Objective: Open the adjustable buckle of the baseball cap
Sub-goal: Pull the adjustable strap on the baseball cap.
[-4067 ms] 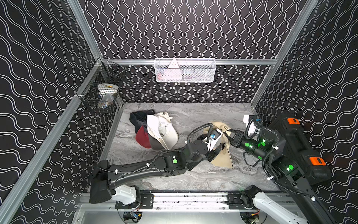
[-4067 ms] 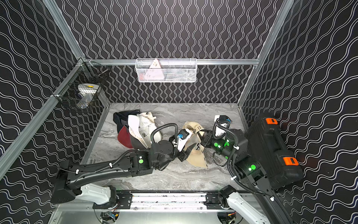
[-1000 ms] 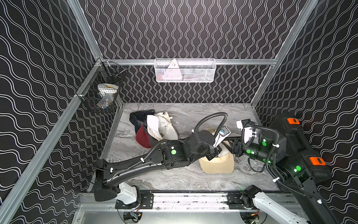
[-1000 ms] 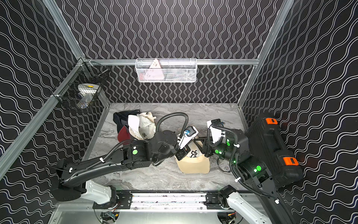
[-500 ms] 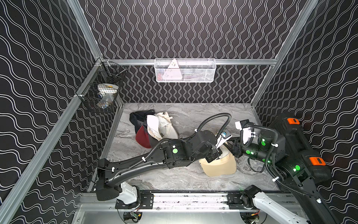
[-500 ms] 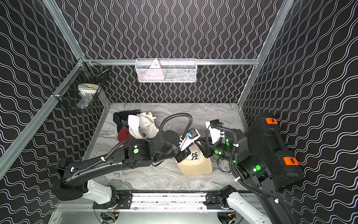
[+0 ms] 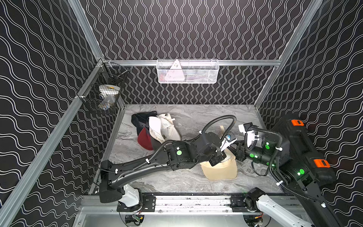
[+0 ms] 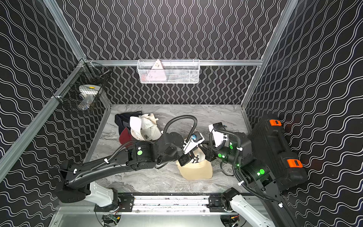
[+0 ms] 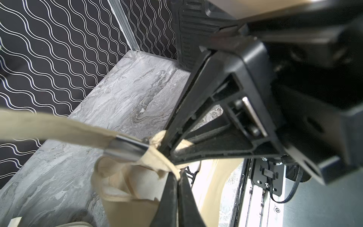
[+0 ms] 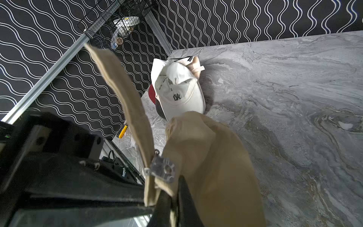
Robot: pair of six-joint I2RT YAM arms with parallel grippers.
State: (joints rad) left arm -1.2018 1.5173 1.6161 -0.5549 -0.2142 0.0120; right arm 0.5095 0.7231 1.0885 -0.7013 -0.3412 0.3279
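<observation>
Left pincer [image 9: 178, 177] is closed on the strap [image 9: 59, 129] of the beige cap [image 7: 220, 171]; right pincer [image 10: 173, 191] grips it too, buckle [image 10: 163, 170] just beyond its tips

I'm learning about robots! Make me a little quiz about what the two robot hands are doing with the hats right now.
1. Which cap's strap do the left gripper and right gripper pinch? A the white one, B the tan one, C the red one.
2. True or false: the right gripper is wide open.
3. Fill in: the shiny metal piece on the strap is the ____.
Key: 1 B, the tan cap. 2 False, it is shut on the strap. 3 buckle.
</observation>
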